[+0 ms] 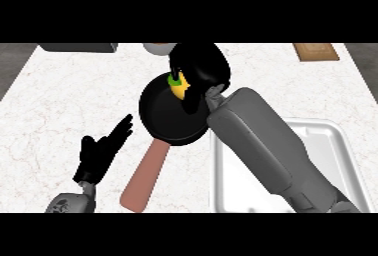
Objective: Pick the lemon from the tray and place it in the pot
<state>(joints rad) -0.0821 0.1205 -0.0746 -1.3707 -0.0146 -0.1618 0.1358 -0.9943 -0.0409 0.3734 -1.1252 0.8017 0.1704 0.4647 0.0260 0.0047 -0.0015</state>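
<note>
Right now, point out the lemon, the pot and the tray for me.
lemon (179, 89): head view, yellow side showing beneath the right hand.
pot (164, 117): head view, bare black inside.
tray (325, 131): head view, white right rim.

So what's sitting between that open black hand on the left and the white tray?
In the head view, the pot's long pinkish-brown handle lies between the left hand and the tray, on the marble counter. The right forearm crosses above the tray's near side.
</note>
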